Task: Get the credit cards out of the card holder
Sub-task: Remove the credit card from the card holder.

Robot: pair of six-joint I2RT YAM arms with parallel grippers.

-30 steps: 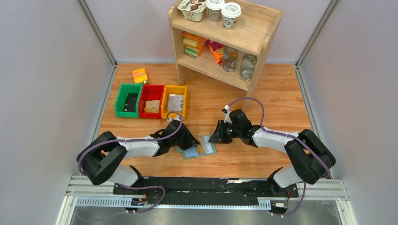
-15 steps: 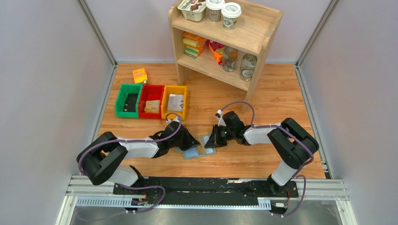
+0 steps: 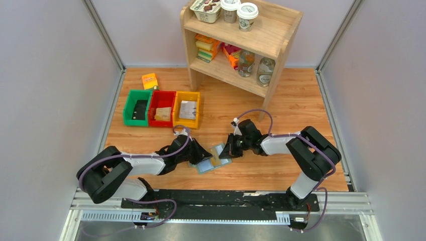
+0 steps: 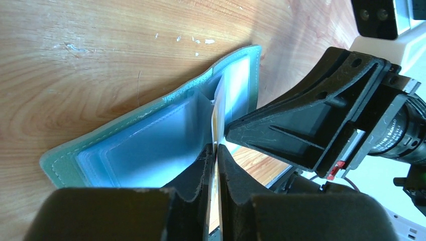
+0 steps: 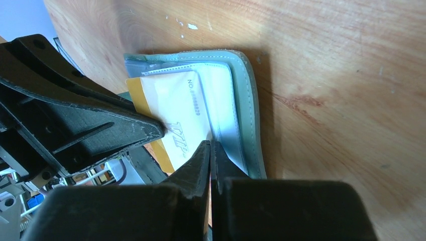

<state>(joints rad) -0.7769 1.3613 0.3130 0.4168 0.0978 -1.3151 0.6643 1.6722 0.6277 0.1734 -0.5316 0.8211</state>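
While the left gripper (image 4: 215,152) pinches a white, orange-edged plastic card (image 4: 217,113), the sage-green bifold card holder (image 4: 125,145) lies open just ahead; the right gripper (image 5: 210,146), jaws together, appears to pin it. Best drawn straight back.

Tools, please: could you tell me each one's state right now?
Left tool: closed on a credit card.
Right tool: closed, tips at the card holder.

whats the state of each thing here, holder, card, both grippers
card holder: open, lying on the table
card: partly out of its pocket, tilted up
left gripper: shut on the card
right gripper: shut, tips at the card holder
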